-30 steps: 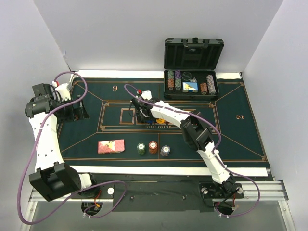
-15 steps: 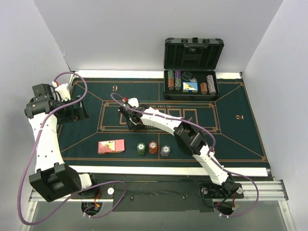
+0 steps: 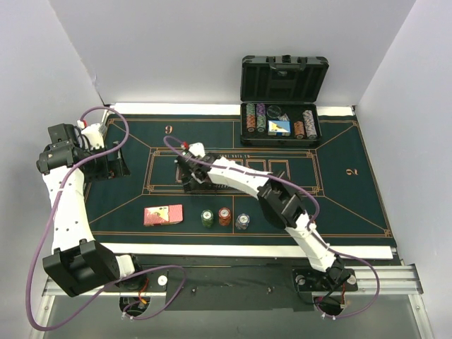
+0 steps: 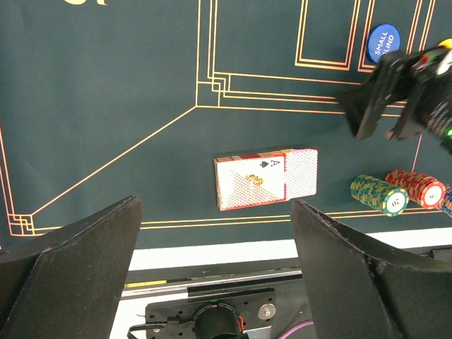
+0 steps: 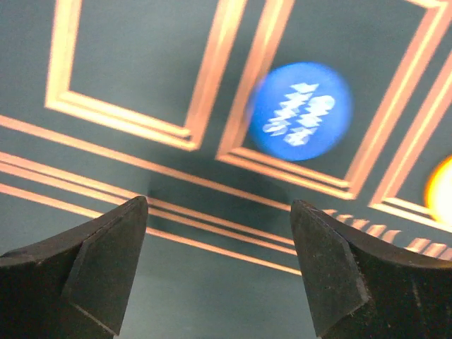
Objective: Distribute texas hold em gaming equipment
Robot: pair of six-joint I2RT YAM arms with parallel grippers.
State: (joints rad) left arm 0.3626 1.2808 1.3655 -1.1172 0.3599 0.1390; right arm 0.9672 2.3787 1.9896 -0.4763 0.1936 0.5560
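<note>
Right gripper [image 5: 215, 212]: jaws parted wide, nothing between them, touching nothing, poised low over the centre boxes of the green felt mat [image 3: 353, 205]. Blue button disc [image 5: 302, 111]: flat on the mat just beyond the jaws, clear of both fingers. An orange disc [image 5: 443, 192] sits near it at the view's edge. Left gripper [image 4: 215, 208]: jaws at full spread, empty, well above the mat's left end. Playing cards [image 3: 163, 214]: one pack, an ace showing on top, near the mat's front edge. Chip stacks [image 3: 224, 217]: three in a row, just right of the cards. Further chips [image 3: 279, 121]: racked in the open black case [image 3: 284, 74] at the far side of the counter [image 3: 212, 249].
</note>
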